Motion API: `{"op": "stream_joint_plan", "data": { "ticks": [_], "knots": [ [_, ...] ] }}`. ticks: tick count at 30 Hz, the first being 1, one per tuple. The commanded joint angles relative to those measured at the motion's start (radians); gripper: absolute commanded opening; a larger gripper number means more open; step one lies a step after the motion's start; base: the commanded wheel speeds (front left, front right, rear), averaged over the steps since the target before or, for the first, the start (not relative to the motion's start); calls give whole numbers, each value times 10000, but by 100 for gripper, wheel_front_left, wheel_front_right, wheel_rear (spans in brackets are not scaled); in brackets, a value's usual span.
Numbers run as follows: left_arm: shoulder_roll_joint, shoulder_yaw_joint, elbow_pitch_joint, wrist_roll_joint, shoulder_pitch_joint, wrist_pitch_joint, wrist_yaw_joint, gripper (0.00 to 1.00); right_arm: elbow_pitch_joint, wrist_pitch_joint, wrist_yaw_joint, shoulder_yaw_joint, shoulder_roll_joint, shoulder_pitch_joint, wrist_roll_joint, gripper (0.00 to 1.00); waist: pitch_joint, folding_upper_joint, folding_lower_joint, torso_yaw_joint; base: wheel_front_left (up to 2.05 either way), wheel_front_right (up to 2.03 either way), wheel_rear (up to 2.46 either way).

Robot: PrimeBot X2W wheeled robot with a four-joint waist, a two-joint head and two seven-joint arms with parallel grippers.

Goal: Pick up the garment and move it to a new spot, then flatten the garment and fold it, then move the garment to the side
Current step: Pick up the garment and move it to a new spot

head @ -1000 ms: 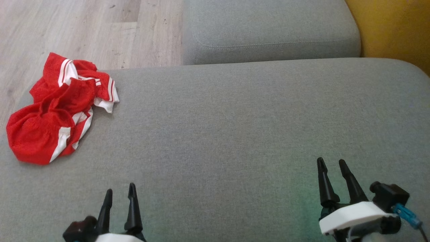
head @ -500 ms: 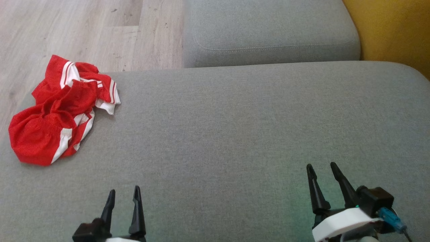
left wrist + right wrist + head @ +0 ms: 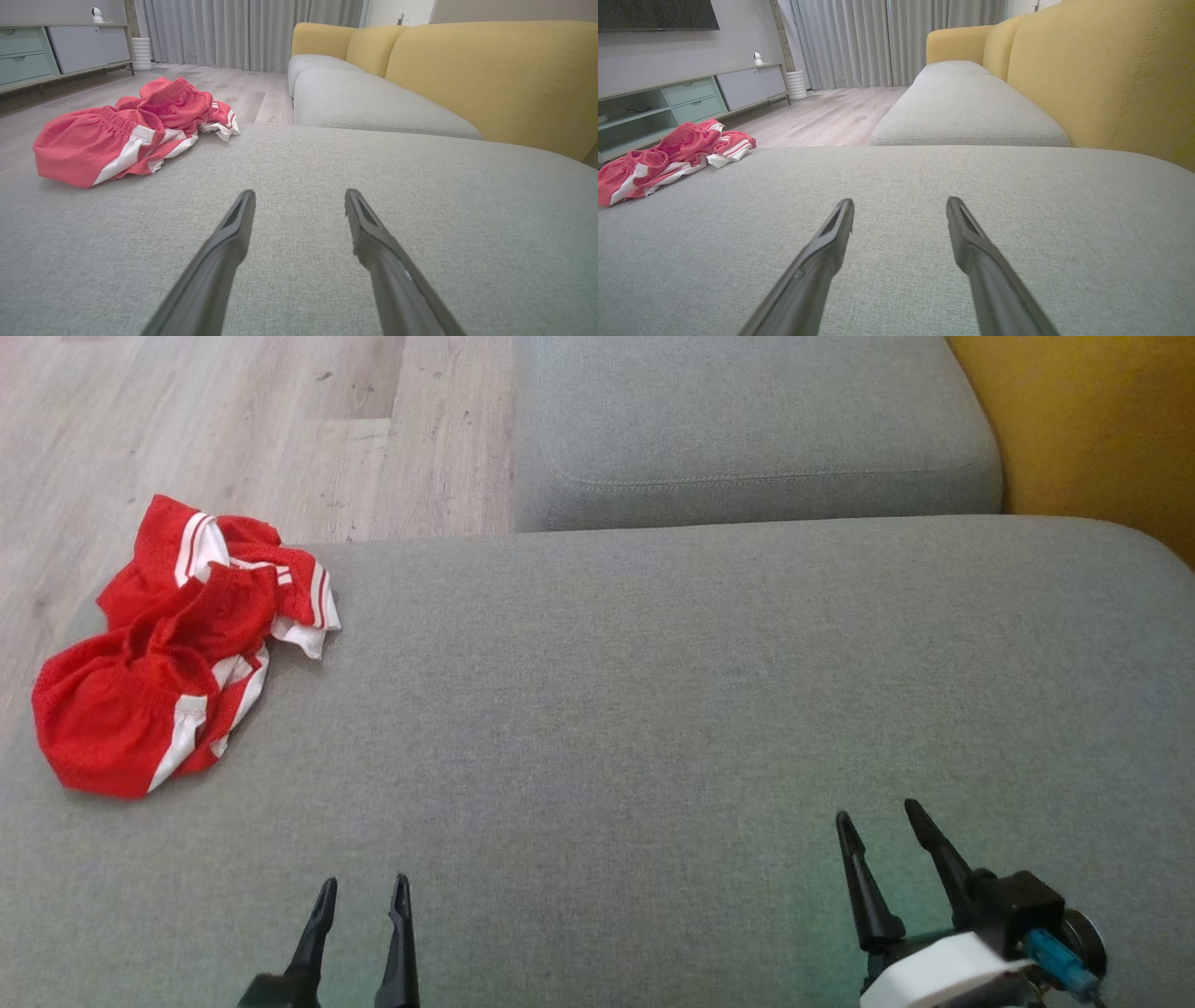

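The crumpled red garment (image 3: 177,649) lies at the far-left corner of the seat cushion (image 3: 653,709), its length seemingly running near-to-far; the left gripper (image 3: 365,880) is nearer than the right gripper (image 3: 877,810), both spread wide, empty

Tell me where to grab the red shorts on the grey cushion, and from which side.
Pinch the waistband ridge of the red shorts, likely with the left tool, coming from the middle of the grey cushion: that fold stands proud, and the heap lies at its left edge.
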Motion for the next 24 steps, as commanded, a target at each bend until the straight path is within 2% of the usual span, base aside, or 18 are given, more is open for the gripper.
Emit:
{"op": "stream_joint_plan", "data": {
  "ticks": [1, 18, 24],
  "knots": [
    [74, 208, -362, 141, -178, -128, 62, 100, -310, -150, 77, 293, -93, -273, -153, 100, -2, 0, 1, 3, 0, 0, 0],
    [152, 261, -464, -104, -151, -40, 239, 100, -227, -140, 77, 241, -93, -314, -64, 100, -1, 0, 1, 4, 0, 0, 0],
    [174, 199, -466, -131, -202, -3, 293, 100, -246, -165, 77, 111, -93, -243, -83, 100, -13, 0, 1, 259, 0, 0, 0]
  ]
}}
